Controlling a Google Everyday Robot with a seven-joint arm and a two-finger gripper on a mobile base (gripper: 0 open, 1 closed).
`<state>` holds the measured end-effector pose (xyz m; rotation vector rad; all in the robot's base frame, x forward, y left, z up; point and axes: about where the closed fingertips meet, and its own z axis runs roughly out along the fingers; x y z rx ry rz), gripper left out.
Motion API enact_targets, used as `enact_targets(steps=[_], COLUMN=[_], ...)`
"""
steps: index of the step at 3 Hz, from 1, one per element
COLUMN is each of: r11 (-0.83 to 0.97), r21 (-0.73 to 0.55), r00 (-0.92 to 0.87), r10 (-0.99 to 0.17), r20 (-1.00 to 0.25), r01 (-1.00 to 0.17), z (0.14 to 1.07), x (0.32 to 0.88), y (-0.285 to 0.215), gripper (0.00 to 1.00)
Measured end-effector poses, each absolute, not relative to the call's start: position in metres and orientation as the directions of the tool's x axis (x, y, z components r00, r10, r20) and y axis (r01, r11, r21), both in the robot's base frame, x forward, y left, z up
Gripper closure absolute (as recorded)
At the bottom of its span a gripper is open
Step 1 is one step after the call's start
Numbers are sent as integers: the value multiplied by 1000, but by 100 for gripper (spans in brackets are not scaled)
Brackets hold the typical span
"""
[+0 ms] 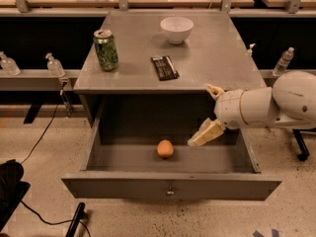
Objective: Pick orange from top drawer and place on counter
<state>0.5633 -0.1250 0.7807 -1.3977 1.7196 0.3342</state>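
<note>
The orange (165, 148) lies on the floor of the open top drawer (170, 186), near its middle. My gripper (200, 115) hangs over the right part of the drawer, to the right of the orange and above it, not touching it. Its cream fingers (206, 134) are spread apart and hold nothing. The white arm (276, 105) reaches in from the right. The grey counter (212, 58) is the cabinet top just behind the drawer.
On the counter stand a green can (106, 50) at the left, a white bowl (177, 29) at the back and a dark flat bar (164, 67) in the middle. Plastic bottles (54, 64) stand on low shelves on both sides. A cable (42, 137) runs across the floor at the left.
</note>
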Motion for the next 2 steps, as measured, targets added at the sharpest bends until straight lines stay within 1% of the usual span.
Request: enact_targets(steps=[1, 2], r11=[333, 330], r21=[-303, -307], r00=[9, 25], r10=[-659, -645], r20=[-752, -764], r01=[-893, -893], z=[781, 782], x=[563, 563], y=[-125, -126], gripper=[0, 7])
